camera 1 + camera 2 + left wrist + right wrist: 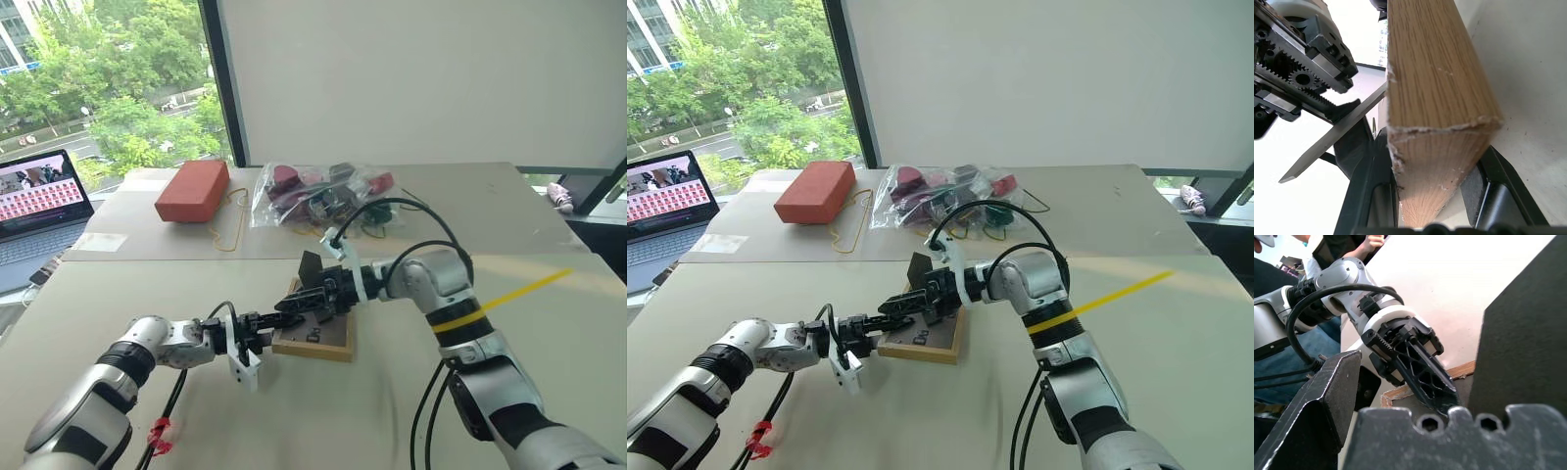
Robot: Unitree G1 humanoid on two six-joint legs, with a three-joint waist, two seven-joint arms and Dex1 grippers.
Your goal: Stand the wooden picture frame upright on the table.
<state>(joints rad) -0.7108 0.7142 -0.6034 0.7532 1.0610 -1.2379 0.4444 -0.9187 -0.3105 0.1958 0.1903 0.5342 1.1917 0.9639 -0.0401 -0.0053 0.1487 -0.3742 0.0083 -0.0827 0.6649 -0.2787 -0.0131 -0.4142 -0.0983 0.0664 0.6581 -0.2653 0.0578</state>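
Observation:
The wooden picture frame (315,340) lies on the table (549,333) with its dark back panel up and its fold-out stand (312,266) raised. My left gripper (266,329) is shut on the frame's near left edge. In the left wrist view, the light wood (1440,122) sits clamped between both fingers. My right gripper (286,306) hovers open just above the back panel, pointing toward the left gripper, with nothing between its fingers. In the right wrist view the stand (1523,333) rises beside the open finger (1327,396), and the left gripper (1418,367) lies across the frame's corner.
A red brick-like block (192,190) and a clear plastic bag of small items (318,194) sit at the back of the table. A laptop (39,196) stands at the far left. A yellow strip (524,289) crosses the right side. A person (1352,247) is behind the left arm.

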